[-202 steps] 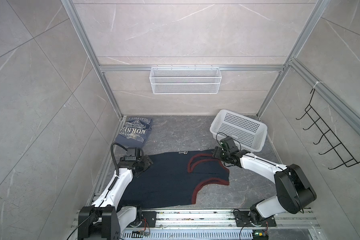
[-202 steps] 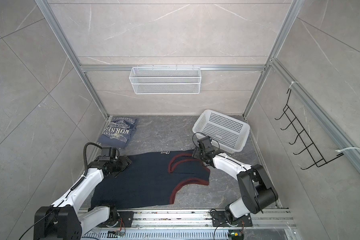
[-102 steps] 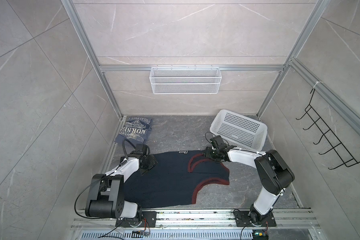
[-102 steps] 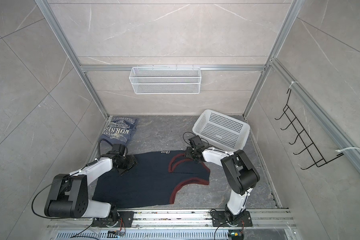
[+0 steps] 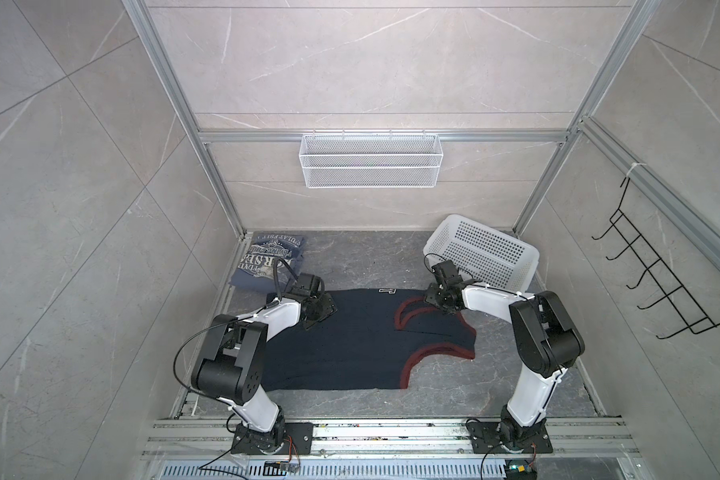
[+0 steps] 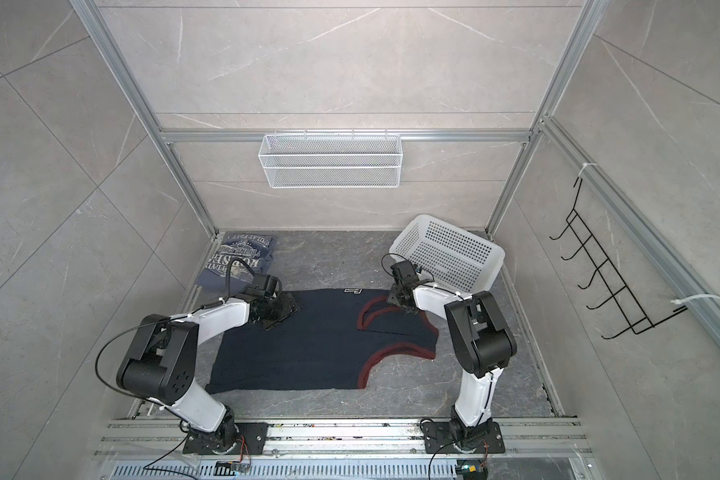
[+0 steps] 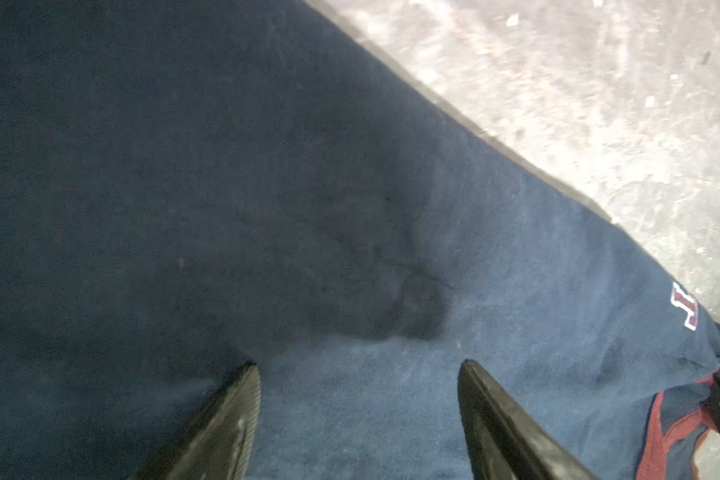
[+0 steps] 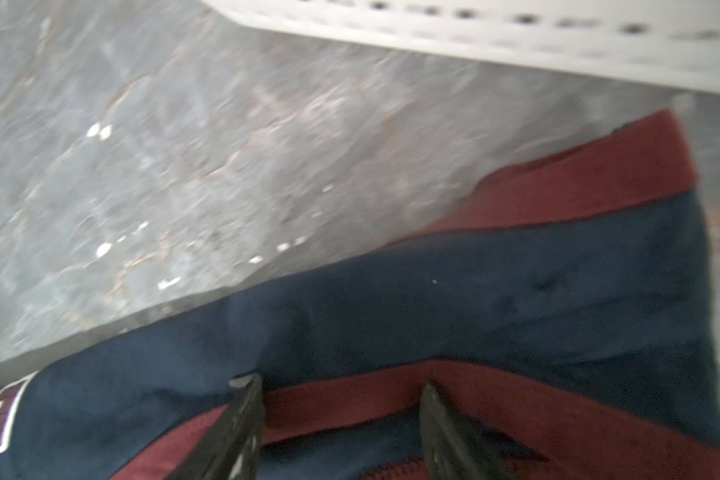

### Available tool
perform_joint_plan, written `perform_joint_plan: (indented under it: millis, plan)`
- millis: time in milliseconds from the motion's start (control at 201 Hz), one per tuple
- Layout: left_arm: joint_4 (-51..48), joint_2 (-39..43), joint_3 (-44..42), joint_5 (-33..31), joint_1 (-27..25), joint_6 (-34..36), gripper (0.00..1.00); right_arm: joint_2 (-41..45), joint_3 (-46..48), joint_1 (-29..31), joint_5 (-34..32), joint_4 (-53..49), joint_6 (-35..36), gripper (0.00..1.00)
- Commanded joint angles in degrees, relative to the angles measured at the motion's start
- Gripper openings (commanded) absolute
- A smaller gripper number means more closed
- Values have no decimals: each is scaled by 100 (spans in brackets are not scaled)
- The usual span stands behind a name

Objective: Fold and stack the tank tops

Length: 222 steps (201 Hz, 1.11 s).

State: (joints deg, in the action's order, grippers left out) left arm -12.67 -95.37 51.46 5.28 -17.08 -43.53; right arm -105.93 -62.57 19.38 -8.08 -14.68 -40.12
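Observation:
A dark navy tank top [image 5: 350,340] [image 6: 308,345] with maroon trim lies spread flat on the grey floor in both top views. A slate-blue tank top [image 5: 267,262] [image 6: 233,262] with white lettering lies folded in the far left corner. My left gripper [image 5: 324,315] [image 6: 284,311] [image 7: 358,365] hangs open just over the navy top's [image 7: 350,208] far left corner, with only cloth below it. My right gripper [image 5: 431,300] [image 6: 393,302] [image 8: 341,382] is open at the far right strap, its fingers either side of the maroon trim [image 8: 578,187].
A white perforated basket [image 5: 483,249] [image 6: 445,249] [image 8: 474,33] stands at the far right, close behind my right gripper. A wire shelf [image 5: 368,160] hangs on the back wall and a black hook rack [image 5: 657,282] on the right wall. A metal rail [image 5: 391,432] runs along the front.
My left gripper has moved right, onto the navy top's far left corner. My right gripper has come down to the strap and its jaws have narrowed slightly. Both elbows have risen.

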Motion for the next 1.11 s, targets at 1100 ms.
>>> perform_joint_plan:
  millis: [1100]
  plan:
    - [-4411, 4701, -2114, -2291, 1708, -2418, 74, 3905, 2234, 1894, 1203, -1587, -229, 66]
